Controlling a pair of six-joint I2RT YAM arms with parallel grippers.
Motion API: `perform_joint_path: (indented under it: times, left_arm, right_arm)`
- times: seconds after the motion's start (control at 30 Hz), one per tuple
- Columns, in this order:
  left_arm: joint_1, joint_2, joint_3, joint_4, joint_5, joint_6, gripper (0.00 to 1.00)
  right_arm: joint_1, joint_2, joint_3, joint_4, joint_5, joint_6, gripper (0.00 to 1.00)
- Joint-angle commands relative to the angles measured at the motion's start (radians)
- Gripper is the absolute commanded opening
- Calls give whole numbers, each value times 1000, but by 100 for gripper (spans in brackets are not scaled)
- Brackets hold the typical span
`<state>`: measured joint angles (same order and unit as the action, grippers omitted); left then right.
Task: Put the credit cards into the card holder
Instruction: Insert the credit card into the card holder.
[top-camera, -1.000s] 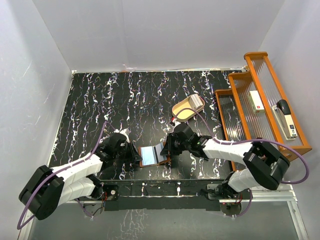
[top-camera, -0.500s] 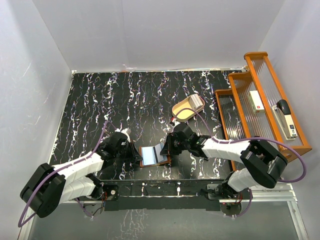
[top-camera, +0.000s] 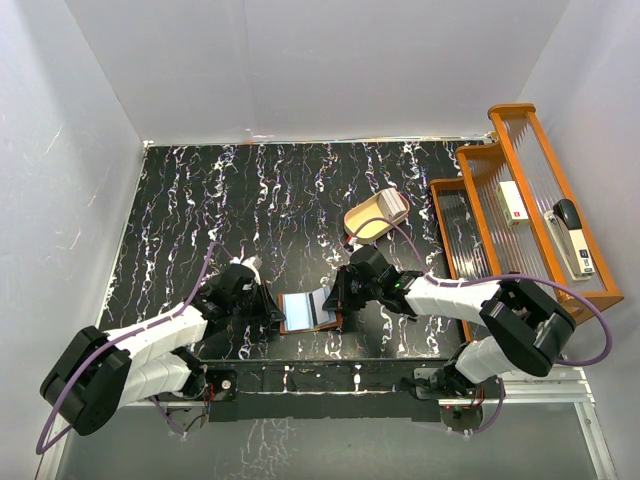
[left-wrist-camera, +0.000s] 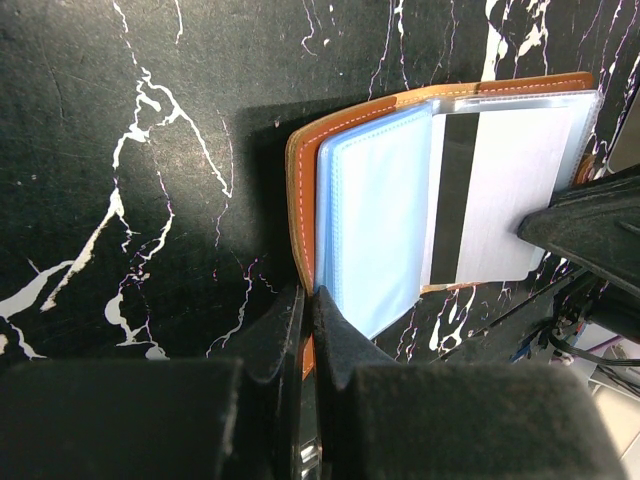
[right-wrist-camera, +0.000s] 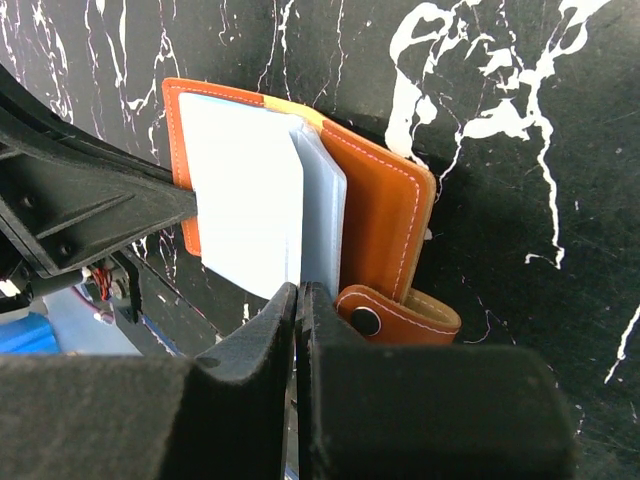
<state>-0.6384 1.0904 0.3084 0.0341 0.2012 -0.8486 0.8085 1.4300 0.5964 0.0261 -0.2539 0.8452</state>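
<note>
Down at 6 o'clock, just beside the table's (top-camera: 200, 200) near edge, the wallet (top-camera: 300, 312) is spread open between the two claws. The left claw (top-camera: 270, 305) is in from 8 o'clock, clenched on the rim of the brown leather cover. The wrist view shows orange leather nipped between its dark fingers (left-wrist-camera: 335, 345).

The right claw (top-camera: 338, 298) reaches in from 3 o'clock, pinched tight on the outer edge of a card (left-wrist-camera: 505, 190). That card sits in a clear sleeve of the wallet, pale and flat, with a black stripe along one side. Next to it a stack of soft blue plastic sleeves (left-wrist-camera: 375, 215) bulges up, rounded at the corners. White stitching runs round the leather, and a snap tab (right-wrist-camera: 400, 318) with a round stud pokes out beside the right claw. It's tight quarters here, with both claws on the wallet and the table edge close by.

Further out, the glossy black top with white veins runs open toward 9 and 12 o'clock, up to the pale walls (top-camera: 330, 60). At 1 o'clock from the wallet sits a tan oval tray (top-camera: 362, 226). At 3 o'clock, against the table's right edge, a stepped wooden rack (top-camera: 511, 108) with ribbed clear shelves holds a white box (top-camera: 513, 200) and a stapler (top-camera: 572, 238).
</note>
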Motion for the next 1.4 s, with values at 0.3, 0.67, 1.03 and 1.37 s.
perform_joint_path:
  times: [0.3, 0.67, 1.03, 1.37]
  left_arm:
    - [-4, 6, -3, -30, -4, 2, 0]
    - [-4, 16, -16, -14, -9, -1, 0]
    - [-4, 9, -8, -12, -8, 1, 0]
    - [-4, 11, -13, 12, 16, -24, 0]
  right_arm:
    - [-24, 41, -29, 64, -41, 2, 0]
    - [-31, 74, -19, 94, -96, 2, 2]
    - [-34, 92, -11, 119, -128, 2, 1]
    - [-34, 78, -31, 128, -110, 50, 2]
